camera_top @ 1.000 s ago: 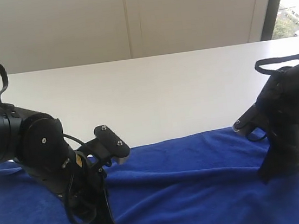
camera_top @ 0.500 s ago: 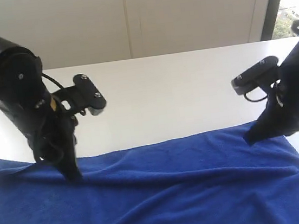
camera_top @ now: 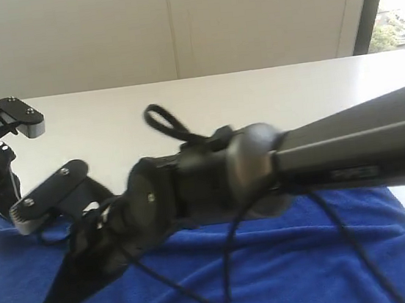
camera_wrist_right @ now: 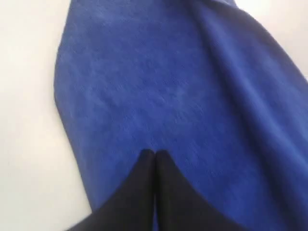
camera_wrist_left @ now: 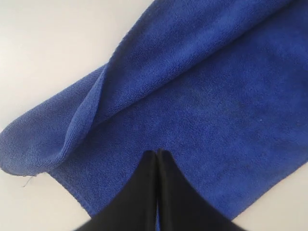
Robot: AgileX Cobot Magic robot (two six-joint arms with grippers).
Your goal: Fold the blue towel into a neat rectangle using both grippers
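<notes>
My left pincer (camera_wrist_left: 158,155) and right pincer (camera_wrist_right: 155,155) are both clenched, jaws pressed together, each pointing down at the blue towel (camera_wrist_left: 207,96) spread on the surface (camera_wrist_left: 43,43). Only the left wrist view shows a towel edge rolled over itself near one corner. Only the exterior view shows the right arm (camera_top: 321,152) reaching across to the left side.
</notes>
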